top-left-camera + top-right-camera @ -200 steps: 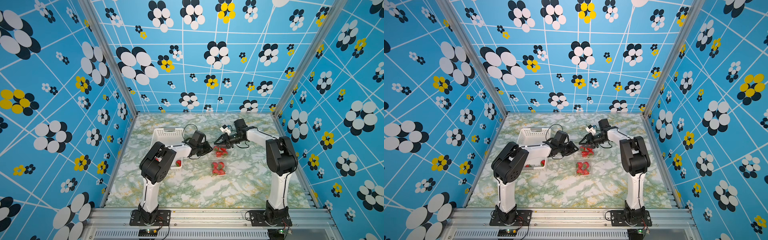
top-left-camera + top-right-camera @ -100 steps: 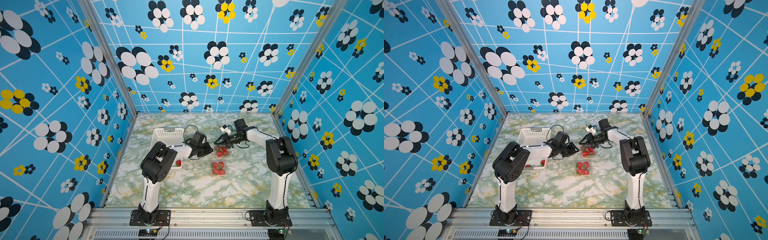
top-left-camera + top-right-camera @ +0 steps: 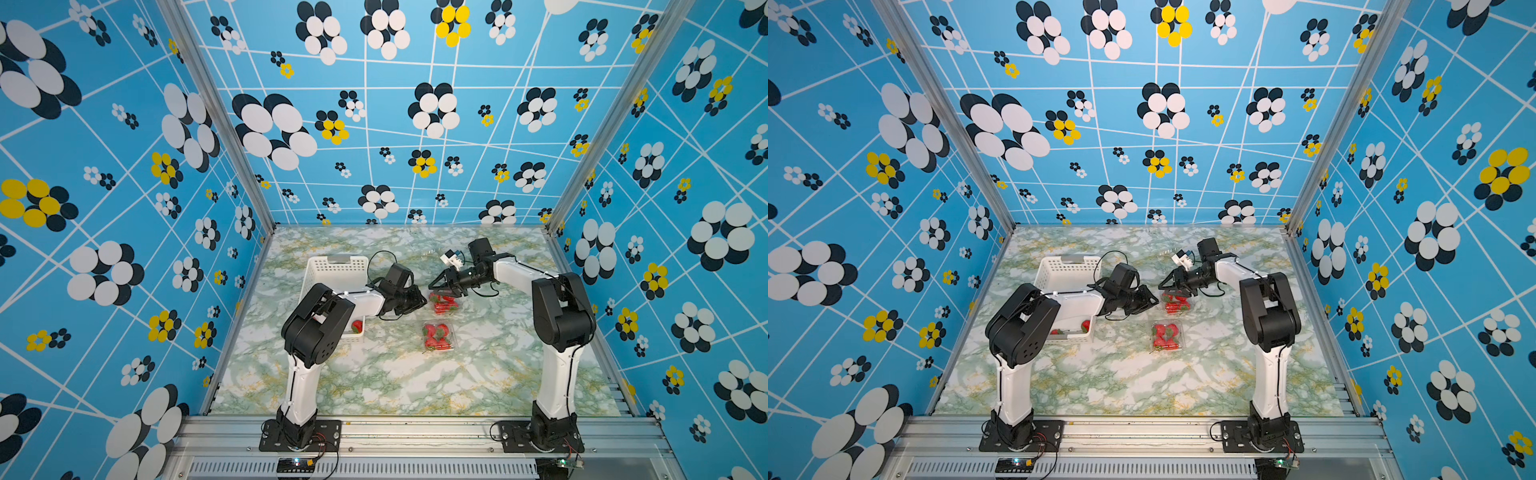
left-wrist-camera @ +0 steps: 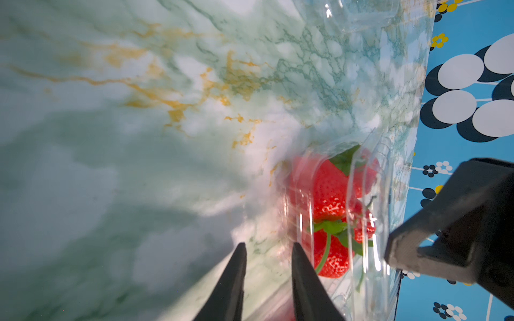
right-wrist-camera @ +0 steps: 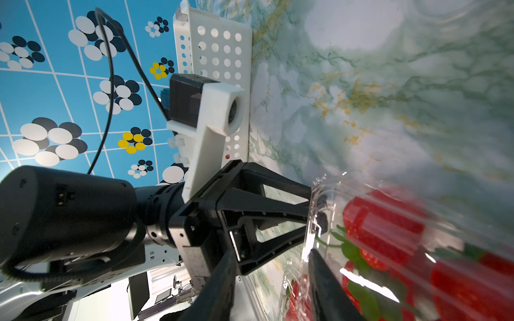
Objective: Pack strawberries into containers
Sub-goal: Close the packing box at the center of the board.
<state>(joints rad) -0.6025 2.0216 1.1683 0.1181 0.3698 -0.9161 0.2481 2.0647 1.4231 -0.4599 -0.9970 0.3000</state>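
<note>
Both pincers meet at the farther container [image 3: 449, 306], a little right of centre in both top views, with several strawberries [image 4: 329, 191] under its clear lid [image 5: 389, 211]. The left pincer [image 3: 422, 300] is part-way open, its tips at the container's frame-left rim; whether they pinch the plastic I cannot tell. The right pincer [image 3: 440, 290] hangs over the lid with its jaws part-way apart, gripping nothing I can make out. As I judge it, the thin clamshell is light and slick, so an off-centre push on the lid could skid or tip it across the tabletop [image 3: 395, 386]. It could also slide into the nearer container [image 3: 438, 337] just below it in the frame, which is packed and looks shut. Too hard a press could bruise fruit or trap a stem in the seam, letting the lid spring open. The pincers sit close enough to knock each other. At least two strawberries lie unpacked in the white basket [image 3: 336, 266] at centre-left.
</note>
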